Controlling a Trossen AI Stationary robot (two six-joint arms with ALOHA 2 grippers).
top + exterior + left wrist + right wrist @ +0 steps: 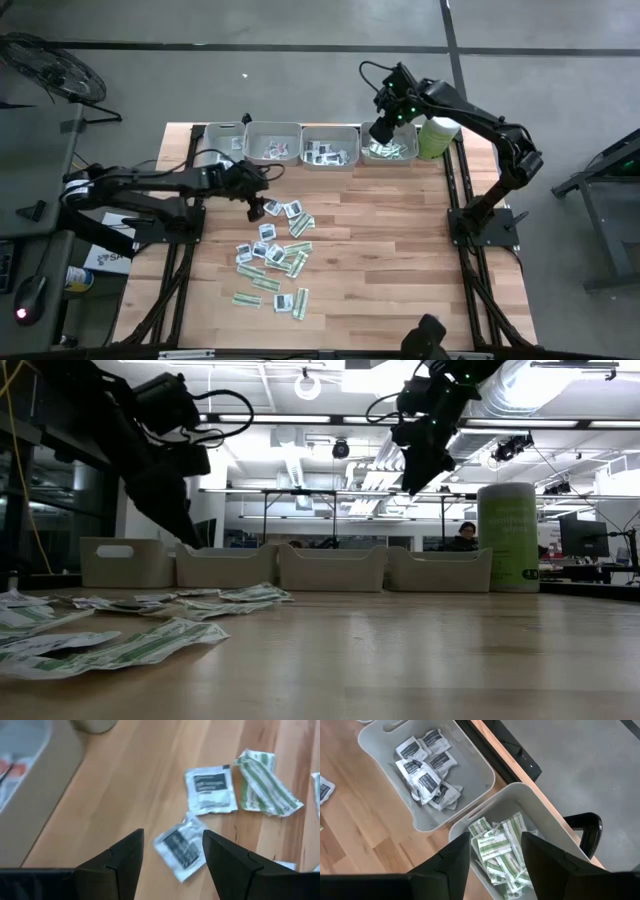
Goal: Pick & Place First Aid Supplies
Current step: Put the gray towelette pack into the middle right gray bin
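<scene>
Several first aid supplies (275,255), green-white strips and squarish white sachets, lie flat and scattered on the wooden table. My left gripper (256,207) is low over the pile's far left end, open. Its fingers stand on either side of one white sachet with a dark mark (179,847), which lies on the wood. My right gripper (381,130) hangs open, holding nothing, above the rightmost grey tray (540,810), which holds green-white strips (500,852). The tray beside it (480,775) holds white sachets (425,770).
Several grey trays (272,157) stand in a row along the far edge. A pale green tub with a white lid (437,137) stands at the right end of the row. Bare wood (400,260) lies to the right of the pile.
</scene>
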